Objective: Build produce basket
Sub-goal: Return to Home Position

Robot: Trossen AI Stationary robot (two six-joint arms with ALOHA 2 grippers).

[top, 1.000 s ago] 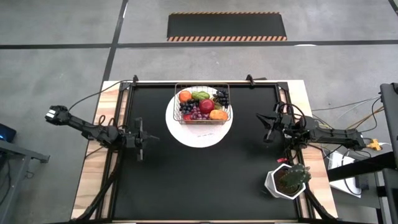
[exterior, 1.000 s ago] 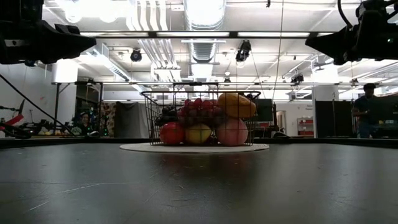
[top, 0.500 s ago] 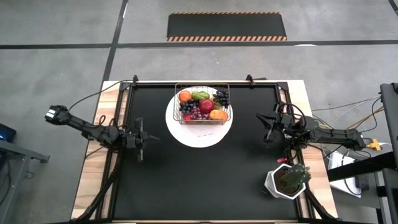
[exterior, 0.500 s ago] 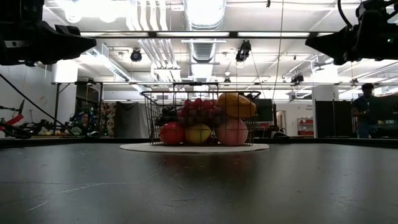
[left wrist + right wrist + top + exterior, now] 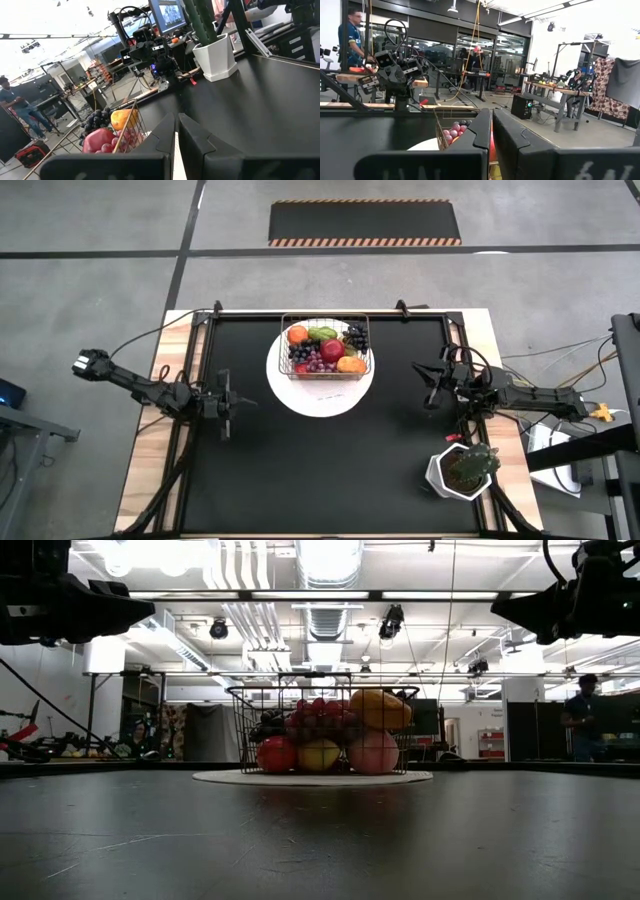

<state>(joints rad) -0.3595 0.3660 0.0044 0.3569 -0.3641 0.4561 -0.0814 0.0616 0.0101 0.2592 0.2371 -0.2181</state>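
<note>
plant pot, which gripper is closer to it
Right. The right gripper is on the same side of the table as the white plant pot, a little farther toward the back edge. The left gripper is across the table on the opposite side.

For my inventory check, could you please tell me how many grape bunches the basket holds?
3: a dark bunch in the basket's upper-right corner in the high view, another dark bunch at its left, a red-purple bunch at its lower middle. More may lie hidden beneath.

Holding the left gripper (image 5: 238, 402) off the left side of the basket (image 5: 325, 317), fingers pressed almost together; holding the right gripper (image 5: 428, 385) off its right side likewise, both pointing inward.
</note>
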